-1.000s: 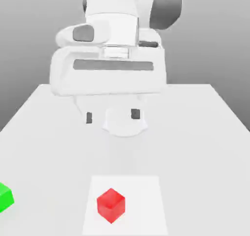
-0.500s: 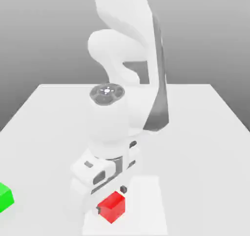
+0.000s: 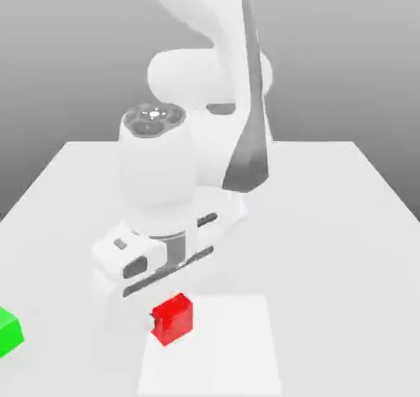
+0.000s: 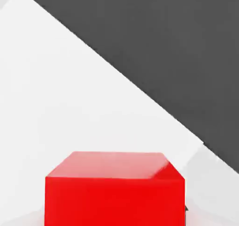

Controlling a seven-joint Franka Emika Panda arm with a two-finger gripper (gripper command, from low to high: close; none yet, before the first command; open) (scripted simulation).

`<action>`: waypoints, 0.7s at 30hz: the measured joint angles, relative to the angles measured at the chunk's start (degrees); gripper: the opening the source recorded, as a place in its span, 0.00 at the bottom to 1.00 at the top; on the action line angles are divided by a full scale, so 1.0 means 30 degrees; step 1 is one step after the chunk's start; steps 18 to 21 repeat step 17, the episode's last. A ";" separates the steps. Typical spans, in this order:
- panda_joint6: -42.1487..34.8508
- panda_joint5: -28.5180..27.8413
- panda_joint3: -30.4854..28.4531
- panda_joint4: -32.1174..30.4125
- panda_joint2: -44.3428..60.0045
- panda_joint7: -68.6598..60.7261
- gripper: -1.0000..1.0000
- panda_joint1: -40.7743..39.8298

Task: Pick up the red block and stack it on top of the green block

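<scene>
One red block [image 3: 172,319] in my gripper [image 3: 171,314], jaws closed on its sides. I see it in exterior view, lower part of frame, slightly left of middle, overlapping upper left corner of white square [image 3: 225,346]. Green block [image 3: 9,333] at exterior view's left edge, low, partly cut off, well apart from red one. Arm [image 3: 156,170] reaches down from top centre.

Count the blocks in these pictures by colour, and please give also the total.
Red blocks: 1, the red block held in the gripper
Green blocks: 1, the green block, partly cut off at the exterior view's left edge
Total: 2
</scene>
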 joint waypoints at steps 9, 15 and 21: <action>-0.2165 0.1768 -0.4051 0.2992 0.1195 0.6943 0.00 -0.2690; -0.0555 0.4542 -0.3480 0.4179 0.4314 0.7261 1.00 -0.4649; -0.0555 0.4542 -0.3480 0.4179 0.4314 0.7261 1.00 -0.4649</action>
